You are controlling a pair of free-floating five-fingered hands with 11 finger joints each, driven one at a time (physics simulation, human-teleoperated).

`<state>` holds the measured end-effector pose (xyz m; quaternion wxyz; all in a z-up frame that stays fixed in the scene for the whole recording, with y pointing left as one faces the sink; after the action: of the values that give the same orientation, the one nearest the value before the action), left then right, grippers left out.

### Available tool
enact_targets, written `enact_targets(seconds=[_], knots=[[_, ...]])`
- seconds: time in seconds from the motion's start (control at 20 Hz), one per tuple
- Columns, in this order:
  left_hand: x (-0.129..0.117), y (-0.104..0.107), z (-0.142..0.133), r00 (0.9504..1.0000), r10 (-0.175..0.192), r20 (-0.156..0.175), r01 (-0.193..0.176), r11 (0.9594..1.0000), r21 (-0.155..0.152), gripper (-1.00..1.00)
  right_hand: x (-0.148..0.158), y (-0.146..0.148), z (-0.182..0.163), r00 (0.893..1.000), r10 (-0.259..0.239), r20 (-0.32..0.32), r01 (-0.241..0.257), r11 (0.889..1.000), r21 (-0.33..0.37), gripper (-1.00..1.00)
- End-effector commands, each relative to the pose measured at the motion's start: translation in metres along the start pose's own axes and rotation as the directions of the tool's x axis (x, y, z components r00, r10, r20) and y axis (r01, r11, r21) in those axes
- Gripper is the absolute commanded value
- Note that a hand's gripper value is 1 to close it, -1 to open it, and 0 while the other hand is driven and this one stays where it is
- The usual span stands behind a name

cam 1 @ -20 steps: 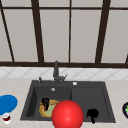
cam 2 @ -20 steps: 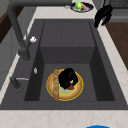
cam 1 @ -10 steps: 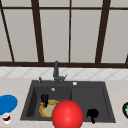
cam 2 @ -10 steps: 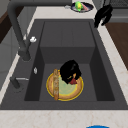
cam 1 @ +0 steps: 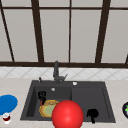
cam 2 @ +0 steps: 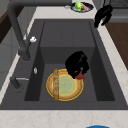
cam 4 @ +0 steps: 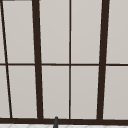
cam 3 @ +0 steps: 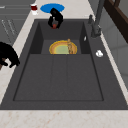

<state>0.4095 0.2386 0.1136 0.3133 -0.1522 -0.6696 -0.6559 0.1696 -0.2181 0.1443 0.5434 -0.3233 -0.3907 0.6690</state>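
You look at a dark sink (cam 1: 30, 105) set in a pale counter, with a tall window (cam 1: 70, 32) behind it and a dark faucet (cam 1: 56, 72) at the back edge. Going from left to right: near the left edge of the counter lies a blue plate (cam 1: 7, 103), and just in front of it stands a small white and red cup (cam 1: 6, 117). In the left basin of the sink you see a round yellow plate (cam 2: 65, 85) on the bottom, with a wooden stick (cam 2: 56, 85) lying across it. Your left hand (cam 1: 41, 95) is over the front part of this basin, above the plate's rim, and its fingers are curled around a small red thing (cam 2: 80, 75); what this thing is, you cannot tell. A big red ball (cam 1: 67, 115) covers the front edge of the sink. Your right hand (cam 1: 92, 113) hangs over the front edge of the right basin with fingers relaxed, pointing down, holding nothing. At the right edge of the counter stands a dark bowl (cam 2: 81, 6) with green food.
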Motion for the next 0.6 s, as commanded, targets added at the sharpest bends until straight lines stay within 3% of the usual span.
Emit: enact_targets(seconds=[0.0,0.1,0.55], knots=[[0.023,0.021,0.008,1.0,0.004,0.0,-0.004,1.0,-0.001,1.0,0.0,0.0,0.0,1.0,0.0,0.0,0.0,1.0,0.0,0.0],[0.032,0.032,0.016,0.9993,0.035,-0.01,-0.035,0.9994,-0.002,1.0,0.0,0.0,0.0,1.0,0.0,0.0,0.0,1.0,0.0,0.0],[0.089,0.078,0.044,0.9998,0.019,-0.001,-0.019,0.9998,-0.004,1.0,0.0,0.0,0.0,1.0,0.0,0.0,0.0,1.0,0.0,0.0]])
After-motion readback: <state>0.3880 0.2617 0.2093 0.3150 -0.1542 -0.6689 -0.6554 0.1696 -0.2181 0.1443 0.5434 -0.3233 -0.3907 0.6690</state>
